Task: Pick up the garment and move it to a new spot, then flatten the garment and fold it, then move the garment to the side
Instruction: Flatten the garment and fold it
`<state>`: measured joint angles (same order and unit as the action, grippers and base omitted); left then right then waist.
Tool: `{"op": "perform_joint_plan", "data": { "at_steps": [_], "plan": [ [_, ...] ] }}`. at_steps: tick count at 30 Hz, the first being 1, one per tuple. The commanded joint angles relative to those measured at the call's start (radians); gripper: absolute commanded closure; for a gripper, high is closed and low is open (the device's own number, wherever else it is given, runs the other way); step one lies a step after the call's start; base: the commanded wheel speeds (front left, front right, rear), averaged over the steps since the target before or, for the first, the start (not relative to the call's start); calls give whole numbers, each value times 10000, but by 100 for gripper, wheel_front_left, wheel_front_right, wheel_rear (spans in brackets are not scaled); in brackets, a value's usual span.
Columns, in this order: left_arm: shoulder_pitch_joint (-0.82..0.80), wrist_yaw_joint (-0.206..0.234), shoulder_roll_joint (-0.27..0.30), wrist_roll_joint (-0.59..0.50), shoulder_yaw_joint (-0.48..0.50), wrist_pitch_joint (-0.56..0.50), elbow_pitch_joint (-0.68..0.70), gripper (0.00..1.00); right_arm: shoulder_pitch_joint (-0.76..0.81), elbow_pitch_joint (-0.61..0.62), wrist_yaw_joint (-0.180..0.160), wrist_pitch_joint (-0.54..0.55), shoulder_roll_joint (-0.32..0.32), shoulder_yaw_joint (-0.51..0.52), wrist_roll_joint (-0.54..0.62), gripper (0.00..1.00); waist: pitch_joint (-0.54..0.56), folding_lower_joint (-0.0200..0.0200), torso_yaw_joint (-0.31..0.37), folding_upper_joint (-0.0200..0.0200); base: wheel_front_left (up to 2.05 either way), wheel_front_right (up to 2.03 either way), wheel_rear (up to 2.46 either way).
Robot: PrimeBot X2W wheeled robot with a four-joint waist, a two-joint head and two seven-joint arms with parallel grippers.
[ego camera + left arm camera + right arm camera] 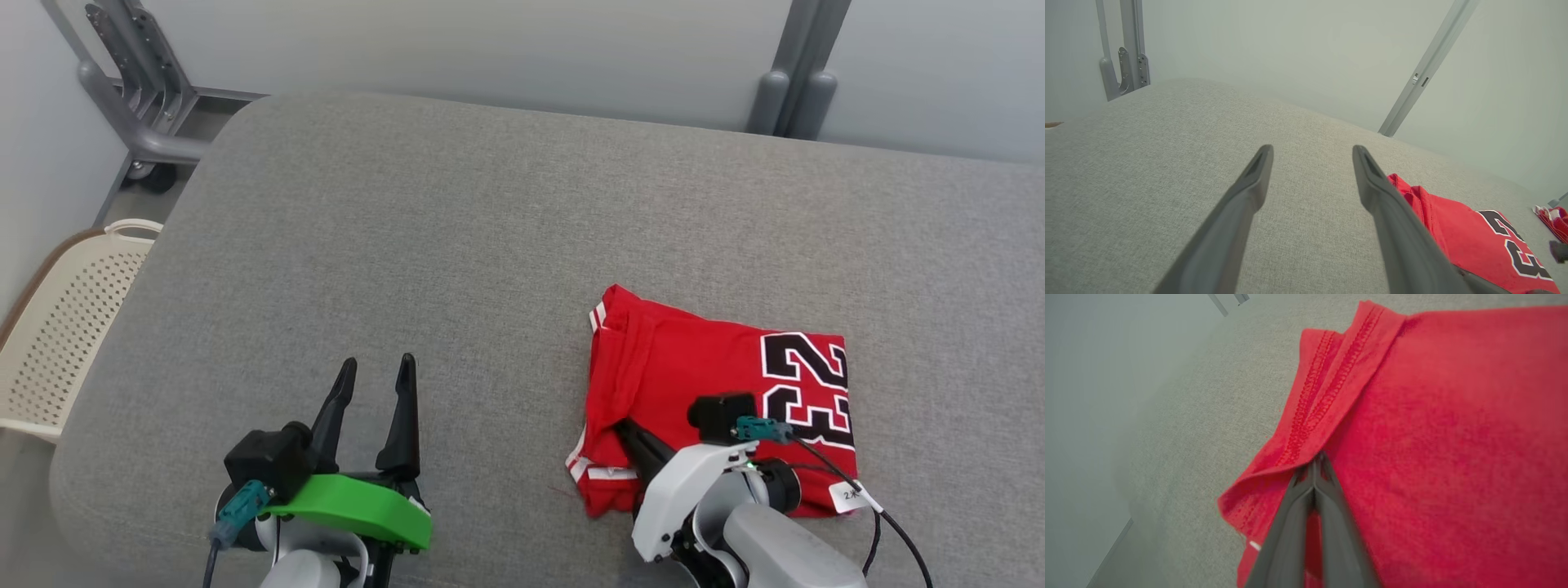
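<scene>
Left tool, fingers spread, over bare grey bench. Right tool, fingers closed, tips in a fold of the red garment; its number 23 lies right of that tool. Cream basket left of left tool.

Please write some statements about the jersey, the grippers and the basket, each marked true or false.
1. The red jersey lies folded on the gray cushion. True.
2. The left gripper is shut on the jersey. False: its fingers stand open over bare cushion.
3. The right gripper is shut on a folded edge of the jersey. True.
4. The jersey's number is 45. False: it reads 23.
5. The cream basket stands at the robot's right. False: it is at the left.
</scene>
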<state>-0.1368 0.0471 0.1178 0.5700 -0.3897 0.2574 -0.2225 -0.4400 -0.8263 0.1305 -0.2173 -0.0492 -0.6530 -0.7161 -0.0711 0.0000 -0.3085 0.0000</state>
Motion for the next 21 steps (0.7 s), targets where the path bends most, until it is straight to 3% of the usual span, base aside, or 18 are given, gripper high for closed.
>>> {"op": "perform_joint_plan", "data": {
  "at_steps": [1,8,12,17,21],
  "plan": [
    [-171,-46,25,21,4,42,-9,0,-98,-84,4,15,-37,-174,-93,100,-19,0,-169,0,0,0,0],
    [-44,-27,15,14,83,65,-76,0,-388,-181,4,-122,-44,-1619,-531,100,83,0,-297,0,0,0,0],
    [68,11,20,13,145,74,-54,0,-552,-232,4,-299,-42,-1881,-594,100,164,0,-164,0,0,0,0],
    [223,42,35,-6,180,80,-7,0,-716,-47,3,-475,-41,-1427,-505,100,284,0,68,0,0,0,0],
    [285,57,58,-22,186,72,45,0,-688,278,4,-477,-231,-429,-32,100,329,0,210,0,0,0,0]
  ]
}}
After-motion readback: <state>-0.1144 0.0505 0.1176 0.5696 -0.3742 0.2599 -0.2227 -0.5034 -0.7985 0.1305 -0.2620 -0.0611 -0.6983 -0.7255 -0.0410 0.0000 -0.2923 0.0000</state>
